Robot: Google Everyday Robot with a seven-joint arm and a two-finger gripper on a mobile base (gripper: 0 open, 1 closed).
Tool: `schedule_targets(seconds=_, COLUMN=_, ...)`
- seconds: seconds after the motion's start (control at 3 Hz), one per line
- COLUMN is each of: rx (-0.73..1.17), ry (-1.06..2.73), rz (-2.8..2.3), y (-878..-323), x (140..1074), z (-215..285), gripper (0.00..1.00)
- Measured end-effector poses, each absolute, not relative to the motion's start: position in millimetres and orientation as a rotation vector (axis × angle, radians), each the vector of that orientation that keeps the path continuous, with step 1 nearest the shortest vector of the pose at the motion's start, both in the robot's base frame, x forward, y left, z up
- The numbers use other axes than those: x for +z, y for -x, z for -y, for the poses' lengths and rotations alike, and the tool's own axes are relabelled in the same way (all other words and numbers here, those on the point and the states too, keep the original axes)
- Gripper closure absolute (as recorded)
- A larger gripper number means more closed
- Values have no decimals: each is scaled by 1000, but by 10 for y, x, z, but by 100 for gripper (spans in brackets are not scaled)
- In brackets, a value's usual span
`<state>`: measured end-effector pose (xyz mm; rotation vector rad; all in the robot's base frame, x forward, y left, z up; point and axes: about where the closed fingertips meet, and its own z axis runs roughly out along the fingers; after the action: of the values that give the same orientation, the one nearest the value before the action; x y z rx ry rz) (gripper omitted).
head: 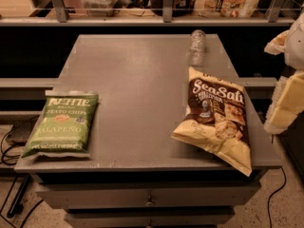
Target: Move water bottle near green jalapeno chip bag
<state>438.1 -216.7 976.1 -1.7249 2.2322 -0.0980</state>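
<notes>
The gripper [284, 106] is hanging at the right edge of the view, off the side of the table [137, 80] and well apart from everything on it; whether it is open or closed I cannot tell.

Nearest, the green jalapeno chip bag [61, 124] is lying flat at the front left corner, close to the edge, so a bottle set down carelessly there is risking a roll off the table. The Sea Salt bag [216, 122] is sitting front right with one corner overhanging the front edge; a low carry from the back is likely to be clipping it and tipping it off.

Farthest, the water bottle [196, 46] appears to be lying on its side near the back right. It is looking thin and crinkled, so a grasp is risking squashing it or nudging it away.
</notes>
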Motion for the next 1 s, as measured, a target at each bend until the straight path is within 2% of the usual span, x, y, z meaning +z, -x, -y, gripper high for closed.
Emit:
schedule_targets(seconds=0.67, rx=-98, ry=1725, rz=-2232, y=-4381, x=9761, z=2167, gripper=0)
schedule_targets(seconds=1.0, rx=-28, ry=1651, rz=-2200, y=-4545, x=9742, z=2047, gripper=0)
